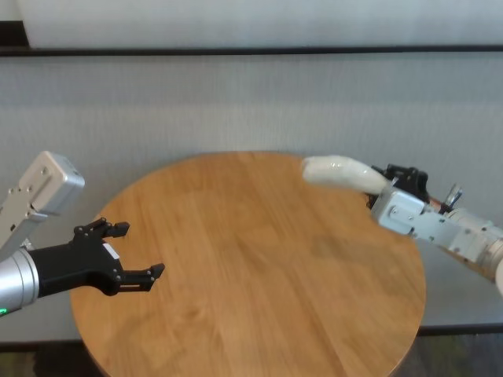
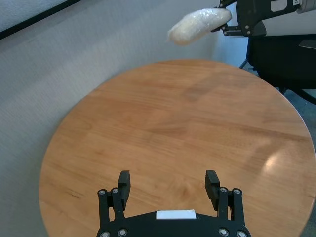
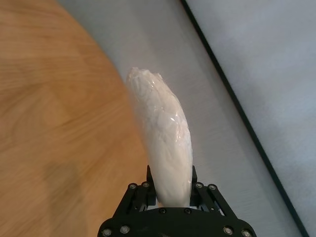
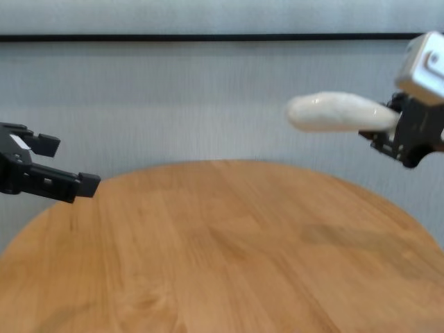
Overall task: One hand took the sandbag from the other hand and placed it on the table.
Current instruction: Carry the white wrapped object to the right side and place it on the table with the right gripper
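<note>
While clamped, sandbag (image 3: 165, 143) end visible, right gripper (image 3: 170, 195).

You face pale grey wall (image 1: 251, 102) with fine woven texture. Dark horizontal rail (image 1: 251, 50) crosses it up high, lighter panel above. Black chair (image 2: 284, 59) stands off to your right, on blue-grey floor (image 2: 303, 106). Lighting soft, even.
</note>
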Available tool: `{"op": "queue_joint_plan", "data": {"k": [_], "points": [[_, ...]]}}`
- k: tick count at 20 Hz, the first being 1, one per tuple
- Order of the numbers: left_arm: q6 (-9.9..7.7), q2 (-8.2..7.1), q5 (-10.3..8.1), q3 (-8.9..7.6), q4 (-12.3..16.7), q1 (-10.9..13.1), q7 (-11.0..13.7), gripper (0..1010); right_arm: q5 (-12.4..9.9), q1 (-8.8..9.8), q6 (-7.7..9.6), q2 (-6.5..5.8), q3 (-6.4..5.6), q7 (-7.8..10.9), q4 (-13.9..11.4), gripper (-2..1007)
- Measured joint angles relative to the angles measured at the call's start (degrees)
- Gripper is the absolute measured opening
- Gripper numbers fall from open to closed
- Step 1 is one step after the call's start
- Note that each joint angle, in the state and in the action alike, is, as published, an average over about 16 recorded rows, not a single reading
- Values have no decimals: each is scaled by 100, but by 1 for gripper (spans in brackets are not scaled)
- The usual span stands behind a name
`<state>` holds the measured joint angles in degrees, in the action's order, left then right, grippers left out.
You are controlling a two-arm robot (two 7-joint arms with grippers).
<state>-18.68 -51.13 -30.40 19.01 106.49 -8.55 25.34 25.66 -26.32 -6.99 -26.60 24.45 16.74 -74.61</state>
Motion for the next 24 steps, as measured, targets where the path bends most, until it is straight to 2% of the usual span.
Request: {"op": "queue_joint_plan", "data": {"k": [11, 18, 24], "points": [[6, 1, -2, 0, -3, 1, 0, 1000, 285, -90, 518, 94, 264, 227, 332, 332], [8, 1, -2, -1, -3, 1, 0, 1000, 480, -193, 757, 136, 410, 295, 564, 332], [9, 1, -2, -1, -3, 1, 0, 1000, 632, -263, 870, 173, 505, 299, 741, 332]]}}
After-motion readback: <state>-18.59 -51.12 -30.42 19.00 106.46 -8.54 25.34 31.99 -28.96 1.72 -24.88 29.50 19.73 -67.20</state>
